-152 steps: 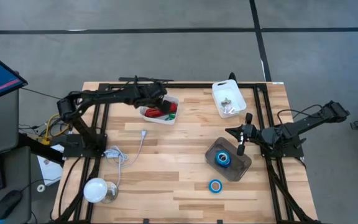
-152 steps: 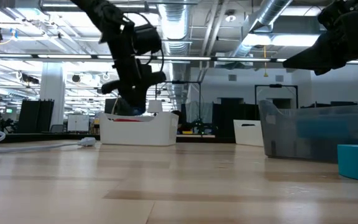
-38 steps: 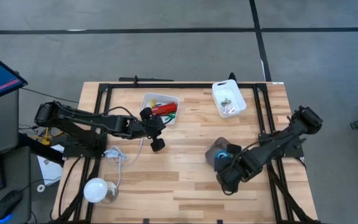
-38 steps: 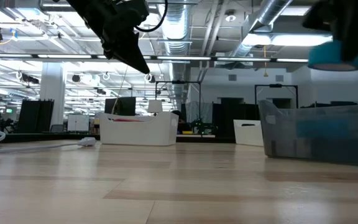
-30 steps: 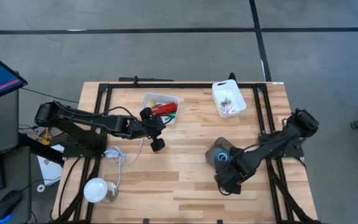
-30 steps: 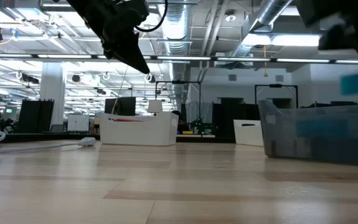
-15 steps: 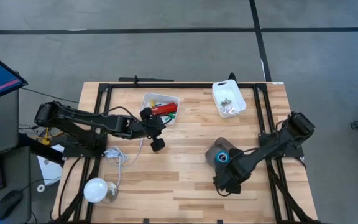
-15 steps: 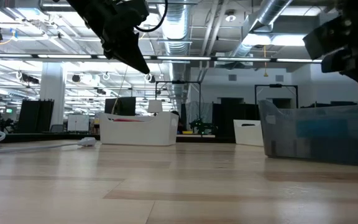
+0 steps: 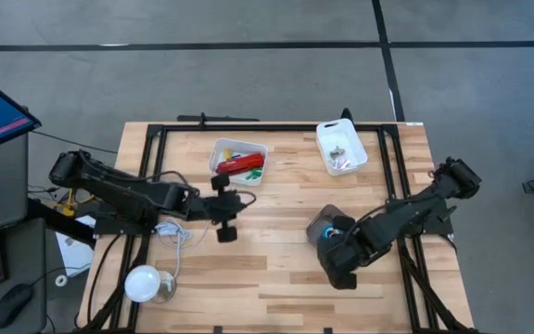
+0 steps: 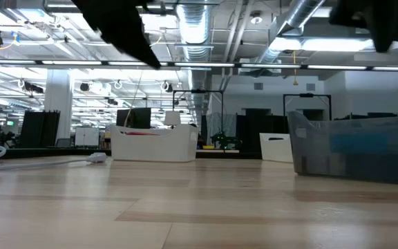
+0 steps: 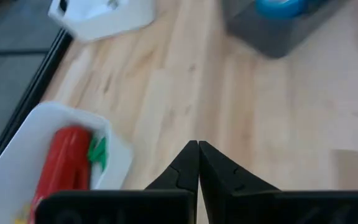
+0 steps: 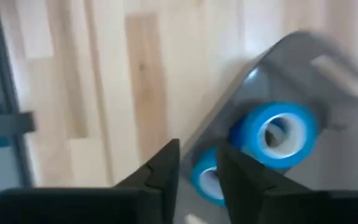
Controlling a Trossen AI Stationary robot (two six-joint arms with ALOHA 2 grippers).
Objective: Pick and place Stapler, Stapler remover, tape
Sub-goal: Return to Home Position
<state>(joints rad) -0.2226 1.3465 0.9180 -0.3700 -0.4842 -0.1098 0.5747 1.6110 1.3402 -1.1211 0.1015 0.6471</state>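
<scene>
High view, left tool (image 9: 226,230): hangs over the left-centre of the surface (image 9: 276,283), just nearer than the left white bin (image 9: 248,144); carries nothing.
High view, right tool (image 9: 339,269): over the near-left corner of the dark bin (image 9: 317,221), on the right half of the surface.
High view, stapler (image 9: 239,165): lies inside the left white bin.
High view, tape (image 9: 331,235): blue shows inside the dark bin, partly hidden by the right arm.
High view, right white bin (image 9: 327,130): far right; contents too small to name.
Low view, arms: two dark shapes along the upper edge, well above the surface; neither tool can be read here.
Left wrist view, left tool (image 11: 197,147): fingers pressed together, nothing between them.
Left wrist view, stapler (image 11: 64,163): in its bin with a small green piece (image 11: 97,151) just beside it; whether that is the staple remover I cannot tell.
Right wrist view, right tool (image 12: 199,148): narrow gap, empty; two rolls of tape (image 12: 278,134) lie in the dark bin beyond it.
Step in hand: sorting looks finished and both arms look due to go home.
Next move: lift the right tool clear of the dark bin's wall, then fold each arm back toward its own side without brushing the bins.
</scene>
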